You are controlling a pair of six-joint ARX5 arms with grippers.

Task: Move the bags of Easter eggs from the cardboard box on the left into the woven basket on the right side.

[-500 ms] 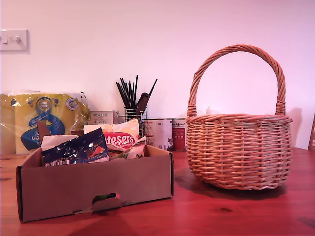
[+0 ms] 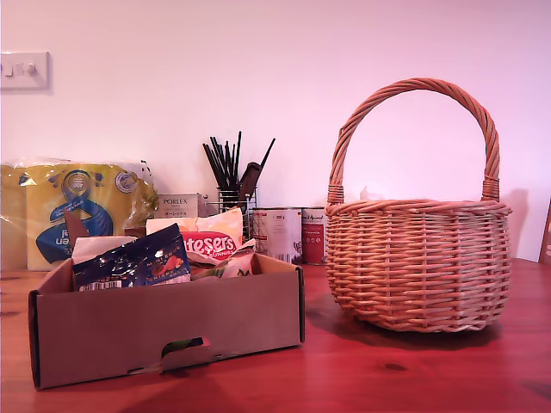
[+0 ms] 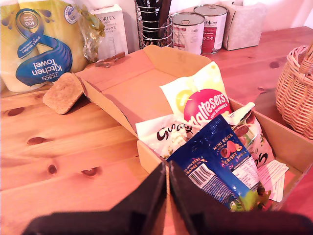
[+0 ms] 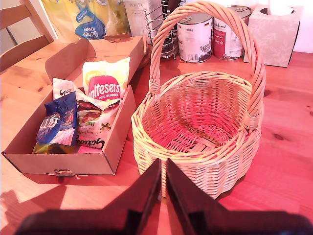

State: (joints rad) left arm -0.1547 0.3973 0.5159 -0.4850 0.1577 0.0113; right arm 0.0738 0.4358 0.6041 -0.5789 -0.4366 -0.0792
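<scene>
Nothing moved, glossy bags (image 2: 164, 254) heaped, box (image 2: 172, 331)

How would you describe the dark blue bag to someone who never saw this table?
Find the cardboard box at the exterior view's left. At its front leans the dark blue bag, beside the Maltesers bag. It alone is dark blue, printed "MINI EGGS".

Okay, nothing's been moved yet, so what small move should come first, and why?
Probably lower my first claw toward the dark blue bag: it lies topmost in the cardboard box, nearest that claw, whose jaws look shut and need opening. The woven basket is empty.
</scene>
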